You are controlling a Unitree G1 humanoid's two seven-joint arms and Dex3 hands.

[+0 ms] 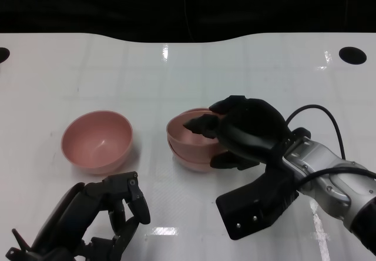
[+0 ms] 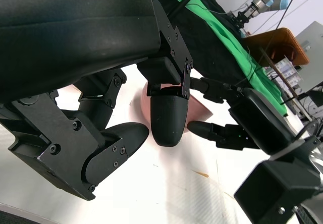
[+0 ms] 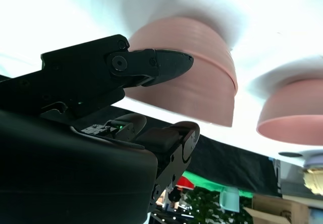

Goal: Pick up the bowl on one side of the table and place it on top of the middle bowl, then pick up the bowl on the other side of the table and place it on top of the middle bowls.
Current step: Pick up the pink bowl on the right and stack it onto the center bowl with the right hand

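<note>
A glossy white worktop (image 1: 176,73) is carrying the bowls, with black backdrop lying beyond its far edge. The stack (image 1: 191,146), two pink bowls nested mouth-up, is sitting at the middle. The right hand (image 1: 244,129) is releasing the top bowl's near-right rim, fingers (image 1: 202,123) curling inside. The side bowl (image 1: 97,140) is standing mouth-up, well left of the stack. The left hand (image 1: 100,214) is hovering near it, fingers closed, holding nothing.

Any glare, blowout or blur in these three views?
Head view: overhead lights glint on the glossy white table, bowls sharp. Right wrist view: table blown out to near white, the stacked bowl soft-edged, right hand dark. Left wrist view: left hand crisp, the pink bowl behind it blurred.
</note>
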